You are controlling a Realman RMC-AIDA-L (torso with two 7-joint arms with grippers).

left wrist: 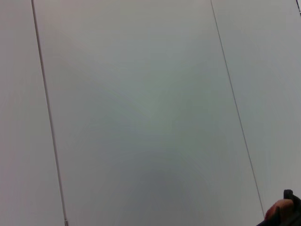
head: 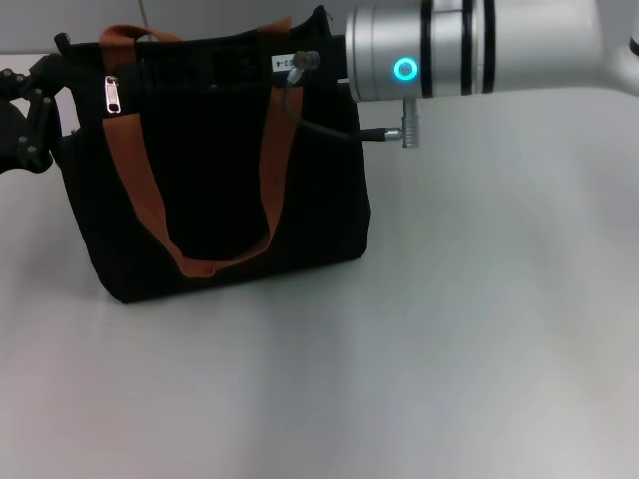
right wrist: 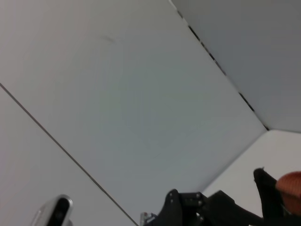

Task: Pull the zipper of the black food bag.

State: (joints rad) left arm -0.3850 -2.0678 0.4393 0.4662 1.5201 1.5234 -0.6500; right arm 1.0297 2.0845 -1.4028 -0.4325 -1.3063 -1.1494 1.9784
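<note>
The black food bag stands upright on the table at the left in the head view, with two rust-orange strap handles. The silver zipper pull hangs at the bag's top left, over the strap. My left gripper is at the bag's left end, close to its top corner. My right arm reaches in from the right, and its gripper is at the bag's top edge toward the left, mostly lost against the black fabric. A bit of orange strap shows in the left wrist view and in the right wrist view.
The grey table stretches in front of and to the right of the bag. A grey cable and a connector hang from the right wrist beside the bag. Both wrist views show mostly pale wall panels.
</note>
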